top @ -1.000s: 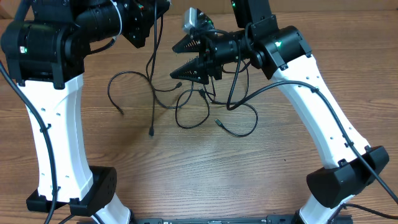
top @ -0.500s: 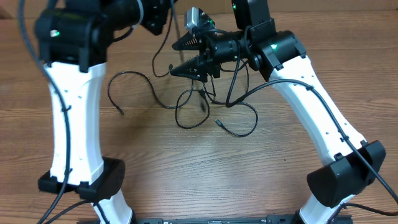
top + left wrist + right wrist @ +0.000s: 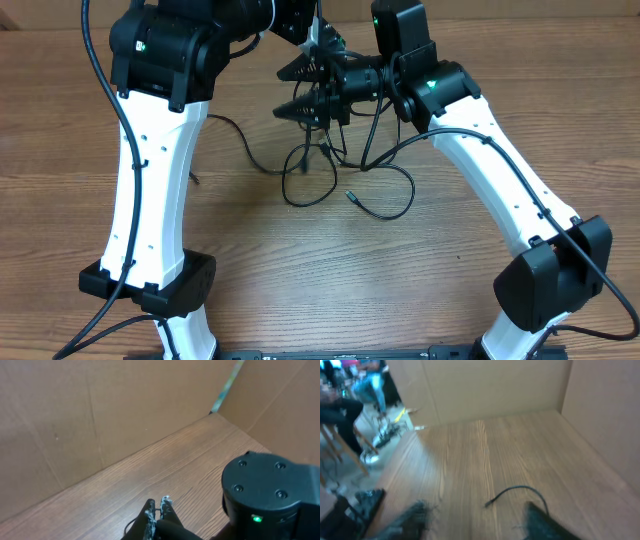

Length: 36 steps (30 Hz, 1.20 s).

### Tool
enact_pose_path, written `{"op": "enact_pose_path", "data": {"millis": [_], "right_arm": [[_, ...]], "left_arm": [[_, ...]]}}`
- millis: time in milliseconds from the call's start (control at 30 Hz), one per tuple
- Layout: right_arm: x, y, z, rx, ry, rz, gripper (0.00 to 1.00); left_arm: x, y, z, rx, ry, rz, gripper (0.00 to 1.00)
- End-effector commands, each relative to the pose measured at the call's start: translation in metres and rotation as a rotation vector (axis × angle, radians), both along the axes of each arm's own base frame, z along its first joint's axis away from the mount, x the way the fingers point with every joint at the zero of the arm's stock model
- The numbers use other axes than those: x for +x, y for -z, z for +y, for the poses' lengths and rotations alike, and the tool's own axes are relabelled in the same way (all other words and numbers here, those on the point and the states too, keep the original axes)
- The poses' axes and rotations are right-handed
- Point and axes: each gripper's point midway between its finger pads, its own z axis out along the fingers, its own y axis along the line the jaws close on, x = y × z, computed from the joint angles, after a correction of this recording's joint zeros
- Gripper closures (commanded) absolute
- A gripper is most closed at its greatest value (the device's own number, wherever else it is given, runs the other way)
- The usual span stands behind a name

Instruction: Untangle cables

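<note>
Overhead view of a wooden desk (image 3: 400, 290) walled with brown cardboard (image 3: 75, 420), with two white-and-black robot arms rising from its near edge. The left arm (image 3: 150, 170) stands tall and reaches to the far side. The right arm (image 3: 500, 170) bends in from the right toward the middle. The right tool (image 3: 278, 93) points left with its two black fingers standing apart, just over the far edge of the tangle. The blurred right wrist view shows the same gap with nothing held in it. That spread probably readies it to take a strand. The left tool (image 3: 157, 505) is mostly hidden from overhead. Its own wrist view shows the fingers pressed together, raised above the desk near the back wall, likely to pass a cord to the right tool, though whether a cord is pinched there cannot be made out. The cables (image 3: 308, 203), thin black cords, lie in overlapping loops at mid-desk below the right tool, with one strand trailing left behind the left arm. A small plug end (image 3: 350, 196) rests on bare wood between the loops.
</note>
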Motion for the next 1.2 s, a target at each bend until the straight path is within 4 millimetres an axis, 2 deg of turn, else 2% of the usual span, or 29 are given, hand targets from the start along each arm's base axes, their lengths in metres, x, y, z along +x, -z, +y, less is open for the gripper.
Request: {"op": "enact_pose_path", "data": {"millis": [0, 33, 133, 200, 300, 367, 400, 433, 600, 733, 900, 1033, 1167], "right_arm": [[0.006, 0.016, 0.000, -0.010, 0.020, 0.064, 0.83], [0.006, 0.018, 0.000, -0.012, 0.020, 0.068, 0.96], [0.005, 0.024, 0.000, -0.022, 0.020, 0.094, 0.96], [0.004, 0.027, -0.001, -0.032, 0.021, 0.113, 0.96], [0.006, 0.029, -0.004, -0.040, 0.036, 0.138, 0.96], [0.015, 0.032, -0.010, -0.052, 0.088, 0.168, 0.96], [0.022, 0.033, -0.015, -0.059, 0.124, 0.186, 0.96], [0.027, 0.035, -0.020, -0.064, 0.153, 0.199, 0.96], [0.066, 0.046, -0.058, -0.106, 0.357, 0.246, 0.96], [0.099, 0.057, -0.114, -0.135, 0.531, 0.287, 0.96], [0.121, 0.070, -0.200, -0.147, 0.706, 0.375, 0.96], [0.128, 0.081, -0.279, -0.149, 0.866, 0.459, 0.96], [0.124, 0.091, -0.367, -0.146, 1.049, 0.525, 0.96]], "left_arm": [[0.001, -0.010, 0.004, -0.033, -0.039, 0.000, 0.96], [0.002, -0.009, 0.006, -0.029, -0.050, -0.002, 0.96], [0.005, -0.007, 0.010, -0.005, -0.075, -0.008, 0.95], [0.004, -0.005, 0.011, 0.017, -0.066, -0.015, 0.91], [0.002, -0.001, 0.011, 0.035, -0.058, -0.008, 0.71], [0.001, 0.002, 0.011, 0.045, -0.052, -0.005, 0.59], [0.000, 0.003, 0.012, 0.047, -0.052, 0.000, 0.42], [0.000, 0.004, 0.011, 0.051, -0.048, 0.003, 0.38], [-0.004, 0.011, 0.013, 0.084, -0.034, 0.015, 0.34], [-0.006, 0.014, 0.013, 0.091, -0.031, 0.029, 0.33], [-0.010, 0.022, 0.014, 0.104, -0.030, 0.066, 0.34], [-0.016, 0.032, 0.016, 0.120, -0.028, 0.113, 0.38], [-0.022, 0.040, 0.017, 0.133, -0.021, 0.150, 0.41]]}}
